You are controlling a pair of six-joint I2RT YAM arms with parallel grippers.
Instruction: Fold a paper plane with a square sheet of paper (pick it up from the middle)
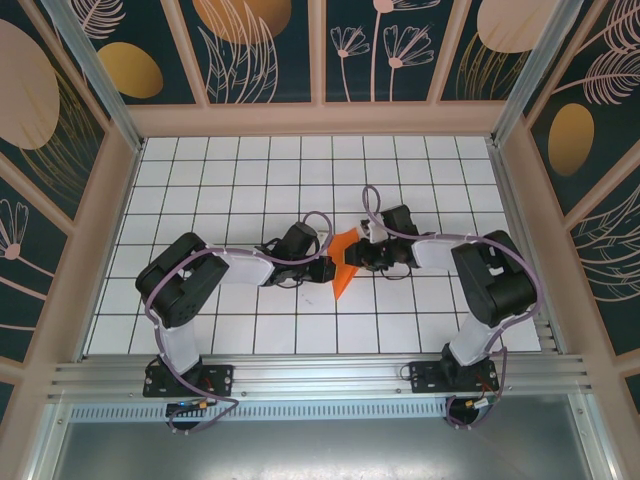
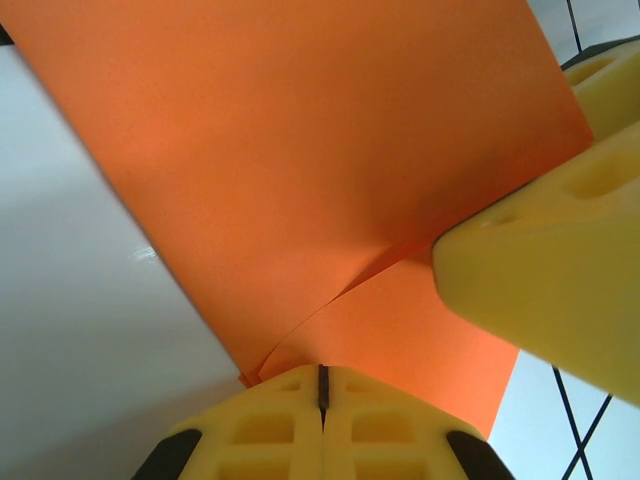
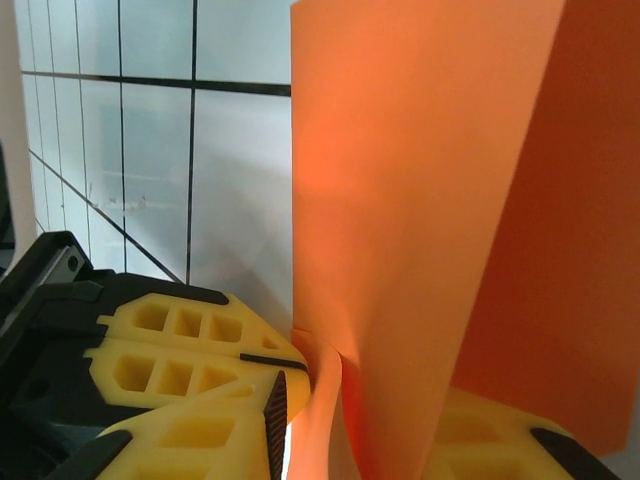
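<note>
- I am looking down on the table (image 1: 220, 170), and the paper (image 1: 345, 262) is sitting near its middle, right where the two arms are meeting.
- The paper is standing up off the tiles rather than lying flat, and its lower tip is pointing toward the near edge.
- The left gripper (image 1: 328, 268) is reaching in from the left, touching the paper's left side.
- On the left wrist camera, the left gripper (image 2: 322, 372) is showing its jaws closed tight with no gap, and they are pinching the paper (image 2: 330, 150) at its edge.
- In that same view, the paper is spreading out above the jaws as a broad orange sheet. A soft crease is curving from the seam up to a yellow finger (image 2: 540, 260) of the right gripper, which is meeting the sheet from the right.
- The right gripper (image 1: 355, 258) is coming in from the right, against the paper's other side.
- On the right wrist camera, the paper (image 3: 420, 200) is rising in folded layers out of the right gripper (image 3: 370, 400). The jaws are standing apart with those layers in the gap, and I cannot tell whether they are clamping them.
- The tiled table (image 3: 230, 150) is showing behind the paper there.
</note>
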